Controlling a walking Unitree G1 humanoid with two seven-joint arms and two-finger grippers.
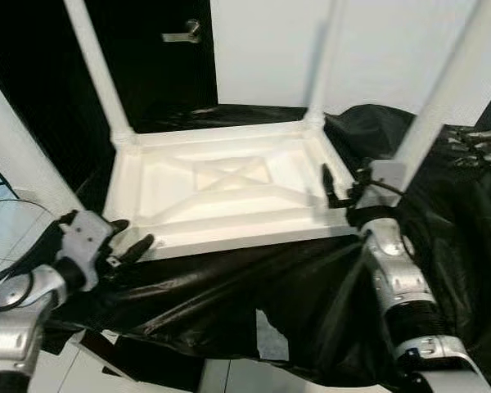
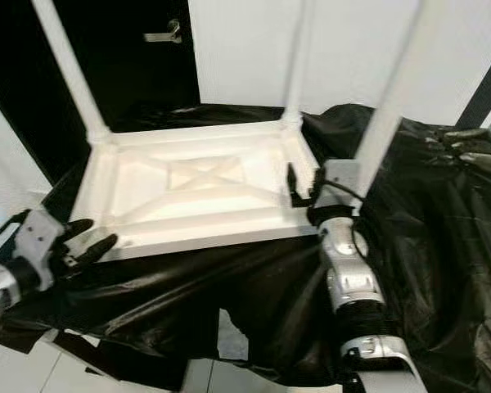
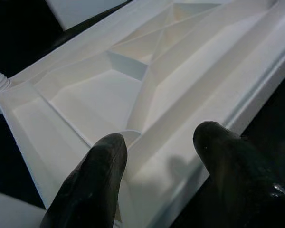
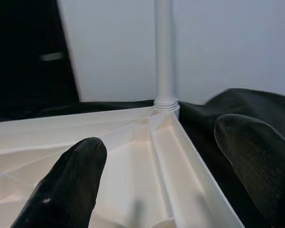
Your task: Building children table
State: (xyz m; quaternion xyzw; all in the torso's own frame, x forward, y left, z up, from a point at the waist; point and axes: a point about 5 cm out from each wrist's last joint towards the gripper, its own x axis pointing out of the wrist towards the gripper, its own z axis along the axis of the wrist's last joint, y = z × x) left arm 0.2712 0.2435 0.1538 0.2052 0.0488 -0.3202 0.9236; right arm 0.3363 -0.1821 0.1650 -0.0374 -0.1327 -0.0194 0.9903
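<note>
White plastic children's table (image 1: 229, 184) lies upside down on crinkled black plastic sheeting (image 1: 229, 303), legs up | left claw (image 1: 131, 241) spread open at near-left corner | right claw (image 1: 337, 190) spread open astride right rim | silver door handle (image 1: 184, 33) beyond | no readable writing
</note>
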